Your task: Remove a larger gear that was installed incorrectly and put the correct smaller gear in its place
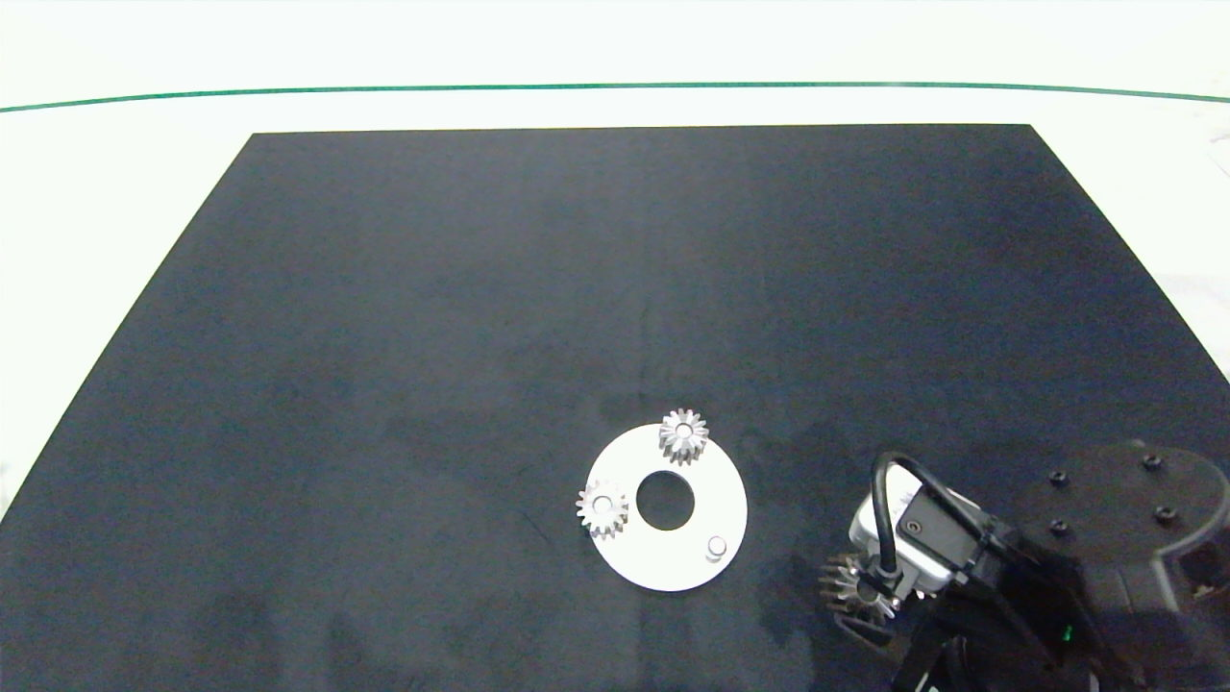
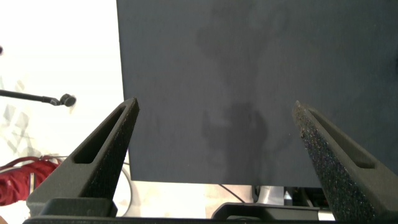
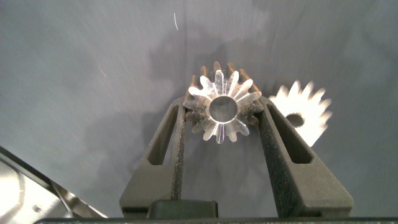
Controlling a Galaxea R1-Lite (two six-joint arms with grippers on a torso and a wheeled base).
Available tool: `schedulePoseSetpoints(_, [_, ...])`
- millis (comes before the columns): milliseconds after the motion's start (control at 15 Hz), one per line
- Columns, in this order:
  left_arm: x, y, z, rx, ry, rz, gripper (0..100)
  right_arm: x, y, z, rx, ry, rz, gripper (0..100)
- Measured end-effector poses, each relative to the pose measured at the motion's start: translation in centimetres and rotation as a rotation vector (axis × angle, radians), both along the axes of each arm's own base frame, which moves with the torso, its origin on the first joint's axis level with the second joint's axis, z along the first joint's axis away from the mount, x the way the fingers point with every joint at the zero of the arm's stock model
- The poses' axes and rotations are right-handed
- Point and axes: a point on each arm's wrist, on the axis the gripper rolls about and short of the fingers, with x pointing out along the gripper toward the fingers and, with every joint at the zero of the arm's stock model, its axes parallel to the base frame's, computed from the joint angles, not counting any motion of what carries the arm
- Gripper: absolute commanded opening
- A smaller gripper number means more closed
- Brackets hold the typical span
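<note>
Right arm (image 1: 1095, 567), lower right of frame: black housing w/ round screws, white wrist block, looped black cable (image 1: 889, 500), tiny green LED; grey textured fingers (image 3: 277, 155).

left gripper (image 2: 214, 134) open, both dark fingers (image 2: 99, 162) spread wide over black mat (image 2: 249, 74). mat edge runs along 9 o'clock side, white surface (image 2: 56, 56) beyond. red cable bundle (image 2: 18, 180) at 8 o'clock, thin dark rod (image 2: 37, 98) at 9 o'clock.
</note>
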Motion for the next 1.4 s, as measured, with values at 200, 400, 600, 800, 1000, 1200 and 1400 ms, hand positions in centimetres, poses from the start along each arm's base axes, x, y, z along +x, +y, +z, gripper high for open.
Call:
schedulePoseSetpoints(200, [0.0, 0.0, 0.0, 0.0, -0.002, -0.001, 100, 1.0, 2.0, 2.2, 0.012, -0.008, 0.032, 28])
schedulePoseSetpoints(400, [0.0, 0.0, 0.0, 0.0, -0.002, -0.001, 100, 2.2, 4.3, 3.7, -0.02, 0.038, 0.068, 28])
schedulePoseSetpoints(600, [0.0, 0.0, 0.1, 0.001, -0.006, -0.001, 100, 3.8, 6.8, 4.8, -0.054, 0.076, 0.098, 28])
schedulePoseSetpoints(800, [-0.1, 0.0, 0.1, 0.001, -0.01, -0.003, 100, 4.7, 8.3, 4.2, -0.115, 0.114, 0.118, 28])
schedulePoseSetpoints(1000, [-0.1, 0.0, 0.2, 0.001, -0.011, -0.003, 100, 5.2, 9.0, 3.4, -0.147, 0.128, 0.131, 28])
schedulePoseSetpoints(1200, [-0.1, 0.0, 0.2, 0.001, -0.011, -0.002, 100, 5.4, 9.3, 3.0, -0.161, 0.136, 0.134, 28])
schedulePoseSetpoints(1400, [-0.2, 0.0, 0.2, 0.001, -0.013, -0.002, 100, 5.5, 9.4, 2.6, -0.17, 0.142, 0.133, 28])
